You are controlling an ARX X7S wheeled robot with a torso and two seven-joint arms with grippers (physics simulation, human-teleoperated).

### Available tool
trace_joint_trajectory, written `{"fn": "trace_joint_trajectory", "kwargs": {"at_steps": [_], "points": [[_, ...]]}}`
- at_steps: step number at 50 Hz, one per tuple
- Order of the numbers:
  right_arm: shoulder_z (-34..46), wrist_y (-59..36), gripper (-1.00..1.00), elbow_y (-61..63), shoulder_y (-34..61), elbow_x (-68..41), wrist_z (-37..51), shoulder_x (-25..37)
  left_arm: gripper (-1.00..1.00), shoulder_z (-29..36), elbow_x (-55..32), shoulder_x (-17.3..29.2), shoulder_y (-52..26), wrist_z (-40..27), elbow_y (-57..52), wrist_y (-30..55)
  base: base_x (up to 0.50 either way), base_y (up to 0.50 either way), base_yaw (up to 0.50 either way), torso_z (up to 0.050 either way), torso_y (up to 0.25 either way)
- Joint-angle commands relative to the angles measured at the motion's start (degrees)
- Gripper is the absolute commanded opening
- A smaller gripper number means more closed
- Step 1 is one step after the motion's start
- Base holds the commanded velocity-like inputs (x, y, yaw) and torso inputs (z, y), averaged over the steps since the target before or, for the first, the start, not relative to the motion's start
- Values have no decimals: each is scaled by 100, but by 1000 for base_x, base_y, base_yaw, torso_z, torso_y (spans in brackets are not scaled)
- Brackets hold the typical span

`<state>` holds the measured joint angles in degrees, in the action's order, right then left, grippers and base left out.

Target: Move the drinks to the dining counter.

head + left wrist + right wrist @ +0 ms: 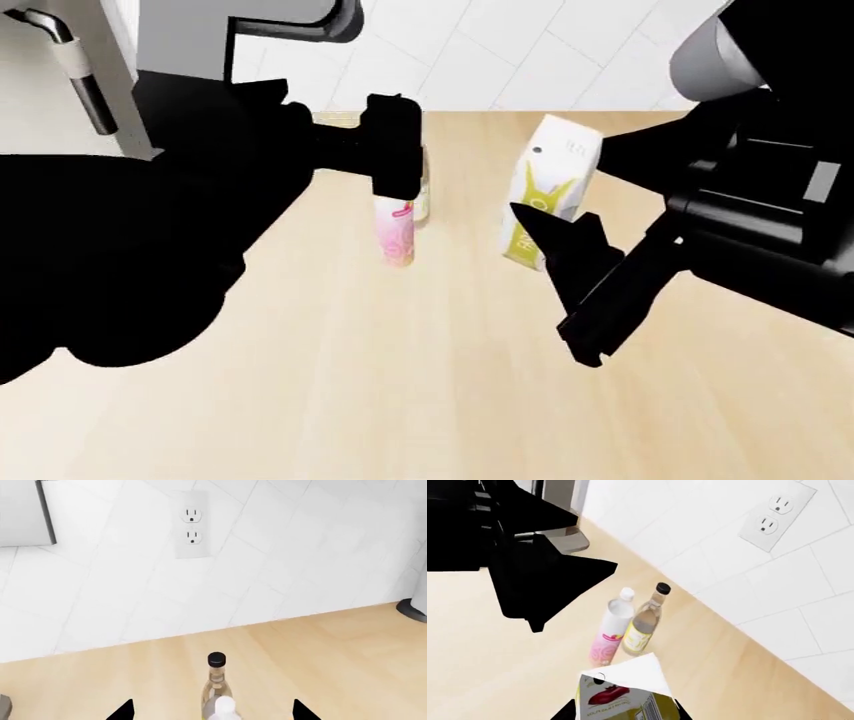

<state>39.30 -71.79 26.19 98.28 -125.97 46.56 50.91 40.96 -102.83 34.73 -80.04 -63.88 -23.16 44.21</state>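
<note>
Three drinks upright on the light-wood worktop [400, 380] near the white tiled wall [280, 555] with its outlet [191, 525]: gable-top white/yellow-green carton [545, 190], slim white bottle [610, 630] with pink label, and beside it, possibly touching, the clear glass bottle [645, 625] with black cap and yellow label, pale liquid inside. Left gripper [212, 711] spread wide, its black fingertips [123, 711] flanking the two bottles without contact. Right gripper [627, 712] sits at the carton, fingers either side of it, grip can't be confirmed.
</note>
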Motion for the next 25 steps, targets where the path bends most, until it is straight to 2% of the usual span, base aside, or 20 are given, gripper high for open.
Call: {"fn": "trace_joint_trajectory", "kwargs": {"at_steps": [1, 25], "points": [[-47, -6, -100, -8, 66, 133, 21, 53, 100, 8, 62, -107, 288, 139, -59, -188, 0, 0, 0, 0, 0], [15, 23, -100, 0, 61, 146, -26, 27, 100, 201, 505, -193, 589, 370, 252, -274, 0, 0, 0, 0, 0]]}}
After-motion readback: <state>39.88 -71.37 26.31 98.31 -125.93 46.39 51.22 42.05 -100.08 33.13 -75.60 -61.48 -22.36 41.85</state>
